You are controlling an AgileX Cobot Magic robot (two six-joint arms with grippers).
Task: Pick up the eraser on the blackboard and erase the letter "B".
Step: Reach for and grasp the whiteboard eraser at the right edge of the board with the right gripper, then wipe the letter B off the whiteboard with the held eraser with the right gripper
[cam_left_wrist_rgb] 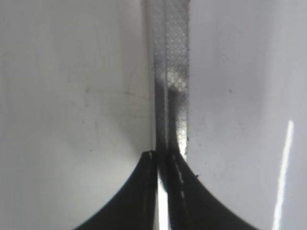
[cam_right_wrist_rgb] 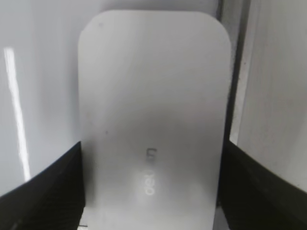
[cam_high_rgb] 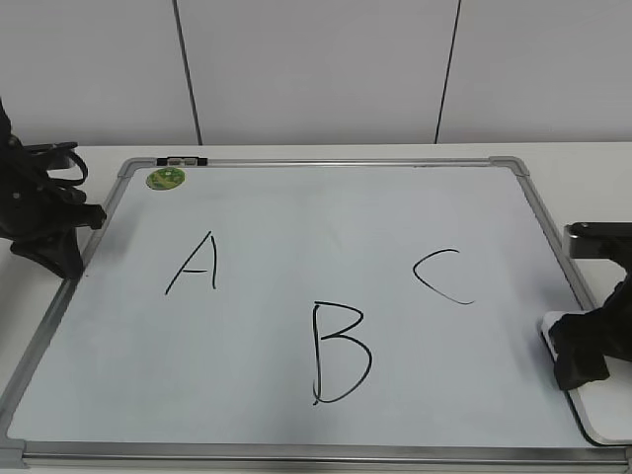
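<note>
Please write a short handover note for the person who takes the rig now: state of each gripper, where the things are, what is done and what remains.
Left gripper: shut, holding nothing, over the left frame of the blackboard.
Right gripper: jaws wide, one on each long side of the eraser at the board's right edge; a firm grip cannot be confirmed.
The letter "B" is whole, bottom centre, between A and C.
Done: the approach to the eraser.
Left: close, lift, wipe the B only.

Between the right gripper's [cam_right_wrist_rgb: 151, 191] black fingers sits the eraser [cam_right_wrist_rgb: 153, 110], smooth, matt white plastic. The blackboard [cam_high_rgb: 296, 217] beyond is glossy white, framed in dimpled silver metal.
</note>
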